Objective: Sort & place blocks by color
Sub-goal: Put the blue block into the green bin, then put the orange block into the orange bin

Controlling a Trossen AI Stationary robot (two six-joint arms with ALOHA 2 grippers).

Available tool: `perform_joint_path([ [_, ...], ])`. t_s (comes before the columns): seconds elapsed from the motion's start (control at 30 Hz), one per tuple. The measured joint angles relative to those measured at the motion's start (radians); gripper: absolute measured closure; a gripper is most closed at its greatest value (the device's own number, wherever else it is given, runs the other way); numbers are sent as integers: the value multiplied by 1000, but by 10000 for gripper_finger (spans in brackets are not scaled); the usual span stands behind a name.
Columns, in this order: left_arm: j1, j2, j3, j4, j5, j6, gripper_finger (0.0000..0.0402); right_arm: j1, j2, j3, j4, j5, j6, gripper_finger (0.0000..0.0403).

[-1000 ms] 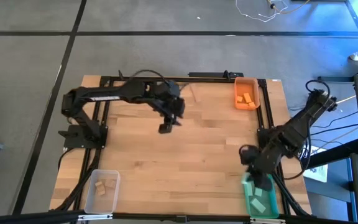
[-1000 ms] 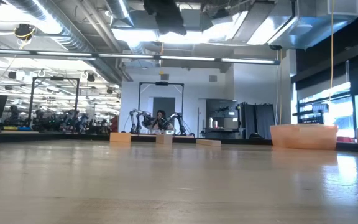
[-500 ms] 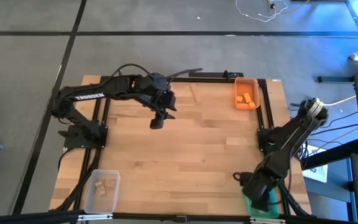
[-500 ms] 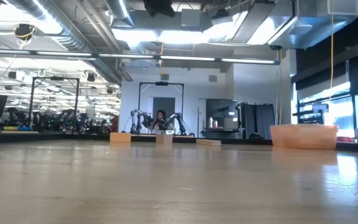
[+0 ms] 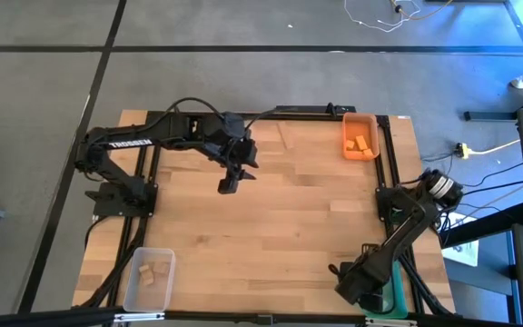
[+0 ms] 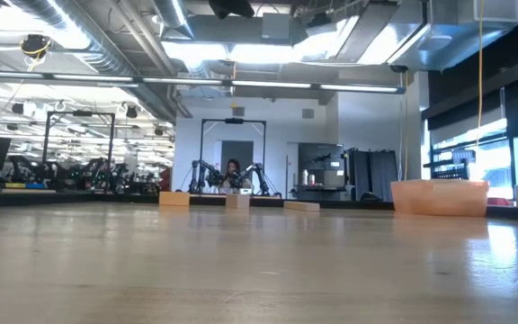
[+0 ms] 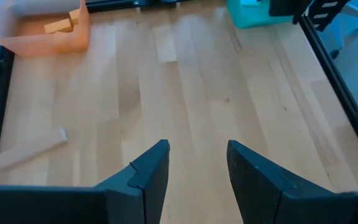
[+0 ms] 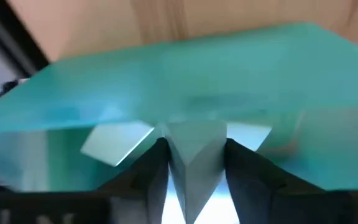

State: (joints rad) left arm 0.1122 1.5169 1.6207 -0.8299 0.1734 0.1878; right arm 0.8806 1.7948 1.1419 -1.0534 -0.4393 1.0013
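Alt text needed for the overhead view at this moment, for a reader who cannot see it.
Over a wooden table, the right gripper hangs above the teal-green bin at the near right corner, while the left gripper, open and empty, hovers mid-table. An orange bin and a clear bin each hold small blocks.

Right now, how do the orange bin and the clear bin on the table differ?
The orange bin sits at the table's far right corner, while the clear bin sits at the near left corner. The orange bin holds orange blocks; the clear bin holds pale wooden blocks. The orange bin's walls are solid colour, while the clear bin's are see-through. Both are rectangular, open-topped and lie near the table's edge.
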Motion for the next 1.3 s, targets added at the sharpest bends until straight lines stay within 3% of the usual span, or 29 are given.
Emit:
perform_joint_path([
  [0.2, -11, 0, 0, -2, 0, -3, 250, 0, 25, 0, -7, -16, -12, 189],
  [0.43, -10, 0, 0, -64, -75, -42, 250, -1, -9, 4, -78, -145, 19, 177],
  [0.57, 6, 0, 0, -131, -168, -117, 250, -8, -80, 68, -228, -108, 103, 176],
  [0.73, 54, 0, 0, -243, -262, -228, 250, -48, -177, 205, -367, 80, 251, 176],
  [0.87, 109, 0, 0, -278, -325, -200, 250, -111, -244, 304, -410, 297, 338, 178],
  [1.13, 308, 1, 0, -281, -279, -196, 250, -284, -336, 445, -418, 823, 404, 175],
  [1.3, 461, 32, 0, -255, -282, -255, 250, -407, -371, 498, -429, 1056, 400, 175],
])
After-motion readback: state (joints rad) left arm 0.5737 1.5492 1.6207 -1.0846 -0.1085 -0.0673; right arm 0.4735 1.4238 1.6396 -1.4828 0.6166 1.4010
